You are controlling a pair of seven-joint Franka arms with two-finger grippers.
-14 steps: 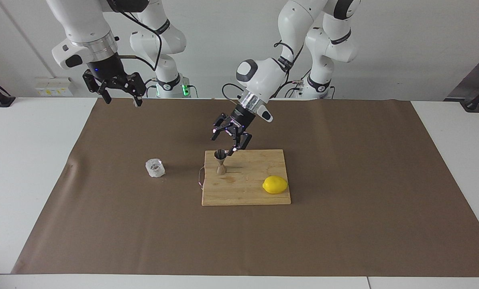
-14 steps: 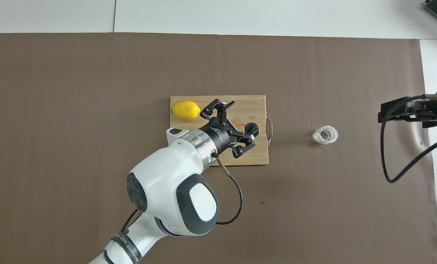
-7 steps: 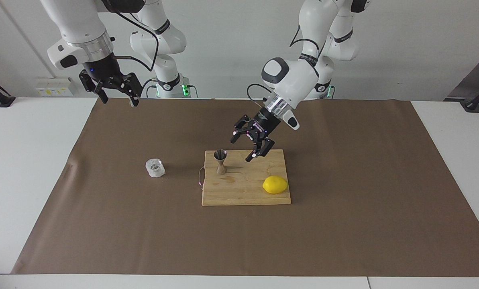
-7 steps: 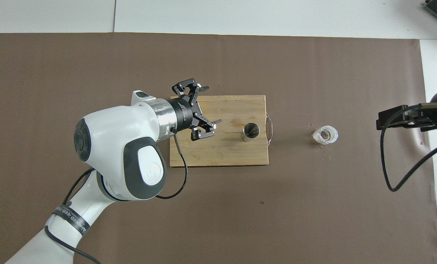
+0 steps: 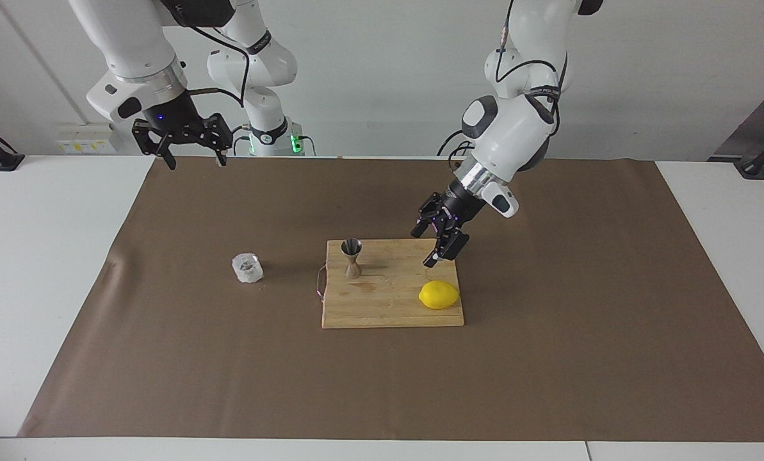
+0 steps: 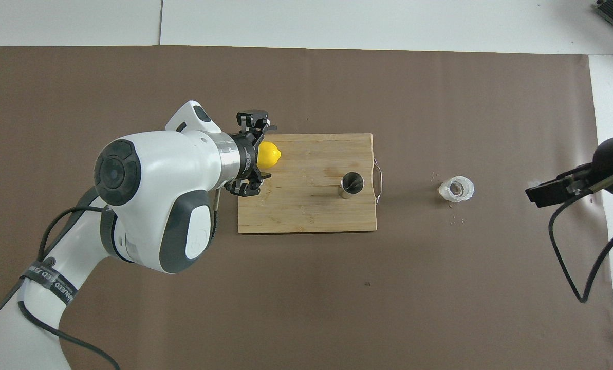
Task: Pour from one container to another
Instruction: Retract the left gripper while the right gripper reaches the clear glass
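The clear faceted glass cup [image 5: 247, 267] [image 6: 456, 189] stands alone on the brown mat, toward the right arm's end from the board. The steel jigger [image 5: 351, 257] [image 6: 352, 184] stands upright on the wooden cutting board [image 5: 388, 307] [image 6: 306, 210], near the board's edge that faces the cup. My left gripper [image 5: 428, 246] hangs open and empty over the board's other end, high above the lemon [image 5: 438, 294] [image 6: 272, 154]. My right gripper [image 5: 196, 160] is open and empty, raised over the mat's edge at the right arm's end, well apart from the cup.
The lemon lies on the board's corner toward the left arm's end. A thin wire loop [image 6: 378, 180] sticks out of the board's edge toward the cup. A few crumbs [image 6: 458, 220] lie around the cup. The brown mat [image 5: 548, 358] covers most of the table.
My left gripper has drawn away from the jigger, swinging along the board toward the left arm's end until it is over the lemon. The right gripper has shifted only slightly. Jigger and cup stay put.
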